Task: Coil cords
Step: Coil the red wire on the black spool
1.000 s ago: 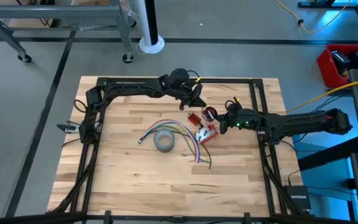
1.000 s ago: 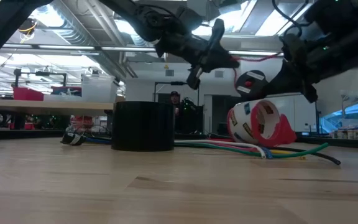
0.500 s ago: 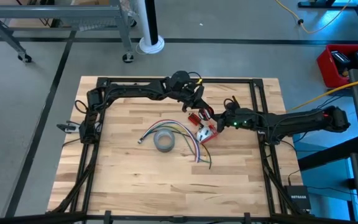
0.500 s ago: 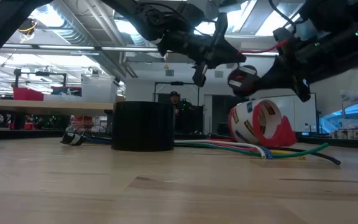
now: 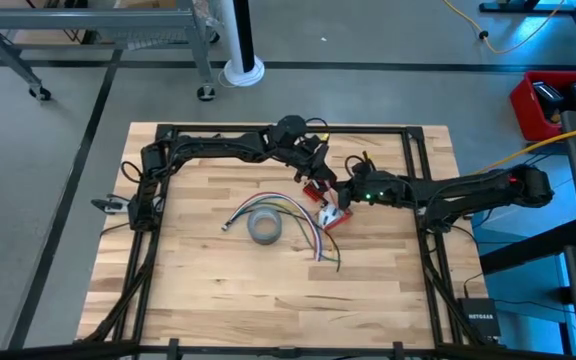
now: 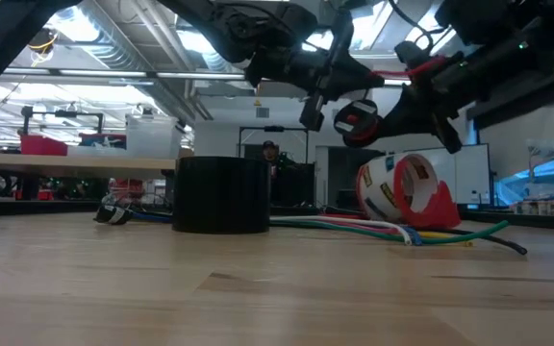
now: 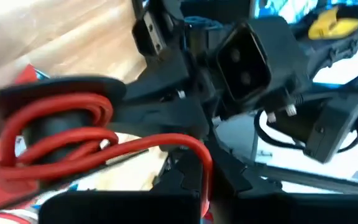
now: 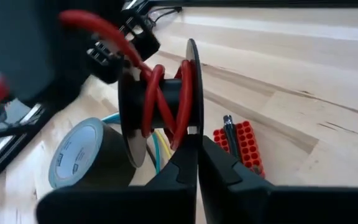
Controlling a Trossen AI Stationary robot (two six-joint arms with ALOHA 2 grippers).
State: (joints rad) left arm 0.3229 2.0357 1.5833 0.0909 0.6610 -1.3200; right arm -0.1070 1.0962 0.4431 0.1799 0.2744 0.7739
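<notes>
Both grippers raised over the far middle of the wooden table (image 5: 208, 270), close together. Right gripper (image 8: 197, 155) clamped, fingers together, on the rim of a small black spool (image 8: 157, 102) wound with red wire (image 8: 185, 93), held in the air above the table. Left gripper (image 5: 318, 178) just beside the spool, fingers together, with a strand of the red wire running to it; grip on the strand not clear. Below: grey tape roll (image 5: 264, 227), red tape dispenser (image 5: 334, 215) and a bundle of coloured cords (image 5: 303, 225) lying on the table.
</notes>
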